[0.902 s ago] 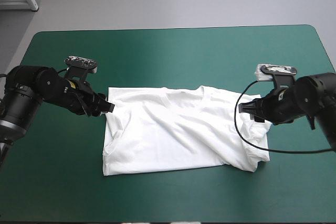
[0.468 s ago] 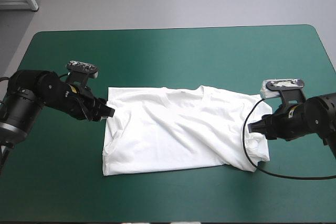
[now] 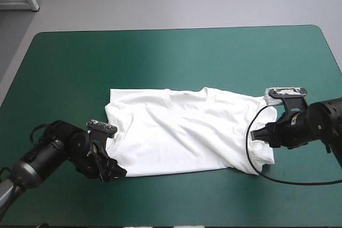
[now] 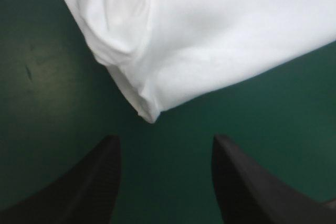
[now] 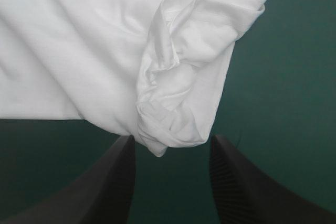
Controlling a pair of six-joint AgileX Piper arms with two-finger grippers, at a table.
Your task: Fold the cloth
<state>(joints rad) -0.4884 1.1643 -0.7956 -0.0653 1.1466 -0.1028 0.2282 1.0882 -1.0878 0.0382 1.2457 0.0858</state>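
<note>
The white T-shirt (image 3: 181, 132) lies spread in a rough rectangle on the teal-green cover, with creases across it and a bunched sleeve at its right end. My left gripper (image 3: 116, 171) sits at the shirt's near left corner. In the left wrist view the left gripper (image 4: 165, 139) is open and the shirt's corner (image 4: 151, 115) lies just ahead of the fingertips, nothing between them. My right gripper (image 3: 257, 133) is at the shirt's right edge. In the right wrist view the right gripper (image 5: 172, 140) is open, and the bunched sleeve (image 5: 173, 103) reaches down between its fingertips.
Bare teal-green cover (image 3: 176, 57) surrounds the shirt on all sides, widest toward the left edge. The table's near edge (image 3: 171, 223) runs close behind both arms.
My left arm swung from the shirt's far left corner to its near left corner. The right gripper slid along the shirt's right edge toward the near side. The shirt has barely moved.
</note>
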